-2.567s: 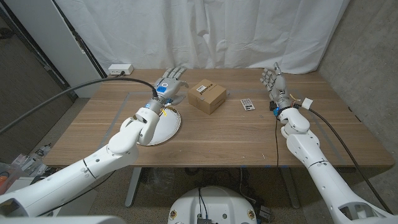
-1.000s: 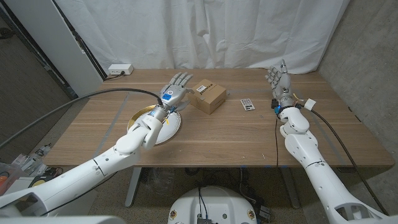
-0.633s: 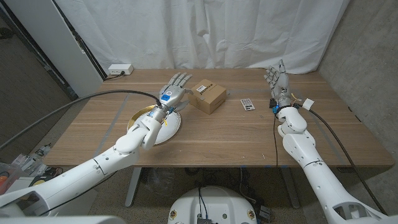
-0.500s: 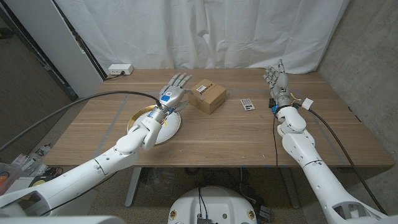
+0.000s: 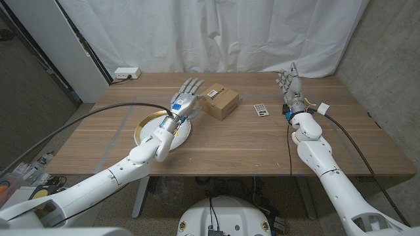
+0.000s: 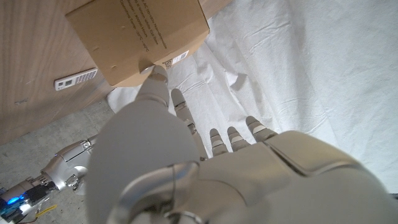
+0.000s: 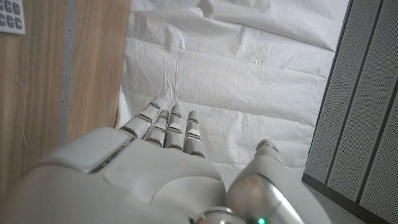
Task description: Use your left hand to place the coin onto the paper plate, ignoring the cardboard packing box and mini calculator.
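Note:
The white paper plate (image 5: 152, 126) lies on the wooden table left of centre, partly under my left forearm. My left hand (image 5: 185, 98) hovers over the plate's far right rim with its fingers spread and nothing in them, its fingertips close to the cardboard packing box (image 5: 218, 100). In the left wrist view the left hand (image 6: 186, 162) reaches toward the box (image 6: 137, 37). I cannot tell where the coin lies. My right hand (image 5: 289, 84) stands raised at the table's far right, fingers apart and holding nothing.
The mini calculator (image 5: 260, 109) lies right of the box, between it and my right hand. A white power strip (image 5: 126, 73) sits at the far left corner. A white curtain hangs behind the table, and a tall white panel stands on the left.
My left arm has swung rightward, uncovering the plate's left side. The left hand stays spread near the box. The right hand has hardly moved.

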